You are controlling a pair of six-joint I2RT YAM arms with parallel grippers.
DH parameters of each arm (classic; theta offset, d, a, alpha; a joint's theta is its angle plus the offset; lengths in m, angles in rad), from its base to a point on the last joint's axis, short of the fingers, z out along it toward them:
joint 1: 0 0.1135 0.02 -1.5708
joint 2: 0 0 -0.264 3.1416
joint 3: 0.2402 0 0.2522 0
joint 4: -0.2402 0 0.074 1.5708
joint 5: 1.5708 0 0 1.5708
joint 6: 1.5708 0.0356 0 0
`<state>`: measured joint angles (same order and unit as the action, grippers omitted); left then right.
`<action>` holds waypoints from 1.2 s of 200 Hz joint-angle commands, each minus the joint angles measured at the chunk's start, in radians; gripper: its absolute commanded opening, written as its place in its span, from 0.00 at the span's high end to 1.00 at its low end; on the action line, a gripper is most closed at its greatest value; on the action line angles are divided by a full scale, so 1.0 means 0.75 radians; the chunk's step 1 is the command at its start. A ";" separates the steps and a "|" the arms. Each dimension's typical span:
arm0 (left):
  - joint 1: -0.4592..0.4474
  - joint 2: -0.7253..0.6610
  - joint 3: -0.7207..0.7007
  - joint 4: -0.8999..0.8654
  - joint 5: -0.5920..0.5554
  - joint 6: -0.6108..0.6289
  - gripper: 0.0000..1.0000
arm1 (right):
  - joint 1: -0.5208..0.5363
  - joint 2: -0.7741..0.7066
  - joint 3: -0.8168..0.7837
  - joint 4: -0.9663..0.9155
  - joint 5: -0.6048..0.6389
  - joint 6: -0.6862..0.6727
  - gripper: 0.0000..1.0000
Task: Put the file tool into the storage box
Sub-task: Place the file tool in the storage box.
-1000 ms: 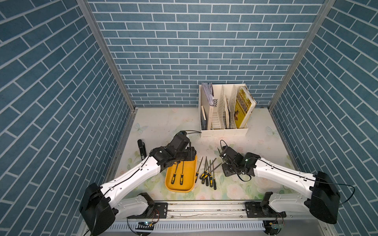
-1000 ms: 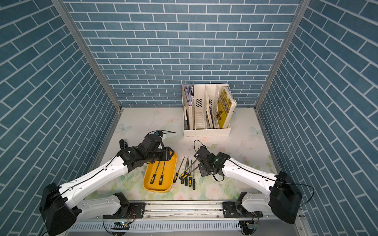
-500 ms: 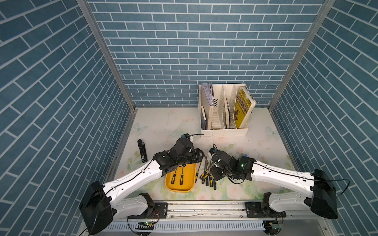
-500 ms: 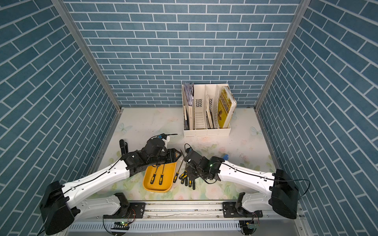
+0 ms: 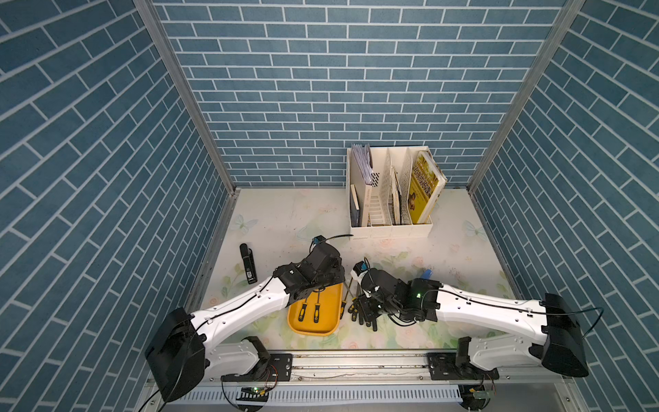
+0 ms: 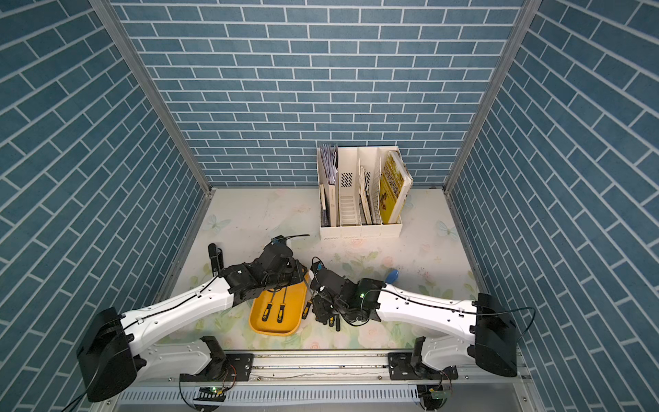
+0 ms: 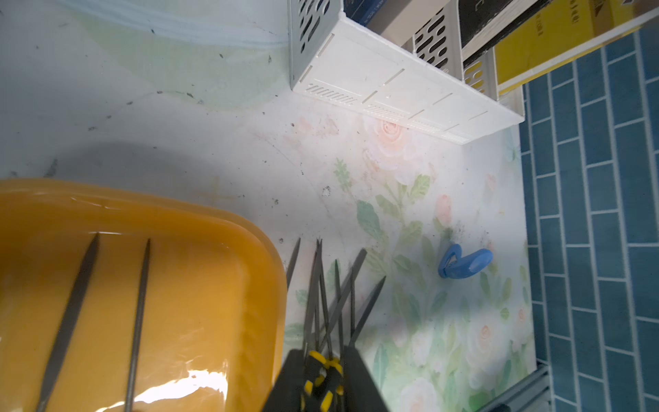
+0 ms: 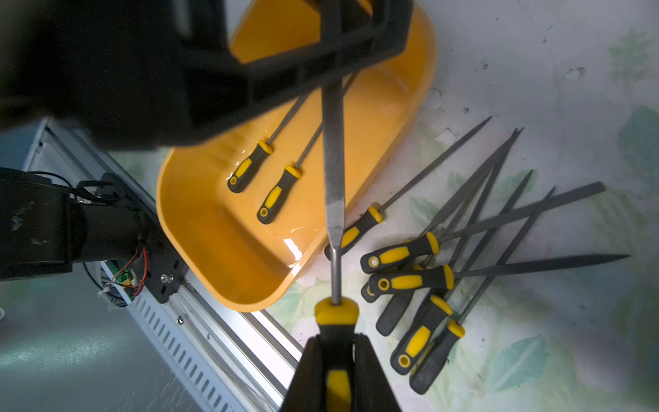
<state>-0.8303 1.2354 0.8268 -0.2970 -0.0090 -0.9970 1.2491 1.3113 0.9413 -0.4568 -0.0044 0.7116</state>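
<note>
Right tool (image 8: 335, 339) pinches the handle of a file (image 8: 333, 171), lifted just beside the box (image 8: 221, 257); left tool (image 7: 322, 360) looks pressed together on its blade. A handover, I judge. Next, right tool must let go, then left lays the file in the box beside the two files (image 8: 264, 185) inside; other files (image 8: 410, 278) lie on the bench (image 8: 535, 71).

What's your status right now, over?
Right fingers shut on file handle, left fingers shut on its blade. File not yet in storage box. Two files already inside; loose files beside it.
</note>
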 commanded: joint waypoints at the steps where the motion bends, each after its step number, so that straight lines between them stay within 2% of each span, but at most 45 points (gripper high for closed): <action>1: -0.006 0.008 0.010 -0.078 -0.081 0.053 1.00 | 0.010 0.021 0.050 0.024 0.008 0.021 1.00; 22: 0.000 -0.020 0.018 -0.115 -0.091 0.078 1.00 | 0.010 0.047 0.071 0.019 0.006 0.004 1.00; 33: 0.011 -0.044 0.022 -0.145 -0.092 0.098 1.00 | 0.008 0.057 0.091 0.013 0.006 -0.018 0.75; 48: 0.042 -0.096 0.021 -0.191 -0.087 0.130 1.00 | 0.004 0.059 0.124 -0.010 0.012 -0.056 0.66; 62: 0.102 -0.144 0.029 -0.240 -0.068 0.179 1.00 | -0.020 0.051 0.148 -0.040 0.026 -0.085 0.44; 78: 0.186 -0.171 0.060 -0.289 -0.007 0.274 1.00 | -0.066 0.030 0.169 -0.089 0.045 -0.109 0.32; 95: 0.244 -0.136 0.136 -0.380 0.012 0.395 1.00 | -0.127 -0.004 0.153 -0.100 0.016 -0.134 0.29; 134: 0.246 0.052 0.251 -0.467 -0.075 0.564 1.00 | -0.250 -0.064 0.025 -0.062 -0.054 -0.162 0.28; 172: 0.235 0.191 0.215 -0.372 -0.094 0.598 1.00 | -0.283 -0.048 -0.076 -0.049 -0.052 -0.163 0.28; 211: 0.199 0.263 0.157 -0.265 -0.069 0.558 1.00 | -0.292 -0.008 -0.141 -0.009 -0.057 -0.162 0.28; 240: 0.168 0.310 0.149 -0.273 -0.096 0.559 1.00 | -0.291 0.012 -0.156 0.007 -0.064 -0.164 0.28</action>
<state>-0.6880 1.4487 0.9531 -0.5179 -0.0635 -0.5838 1.0348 1.3033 0.8349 -0.4725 -0.0425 0.6197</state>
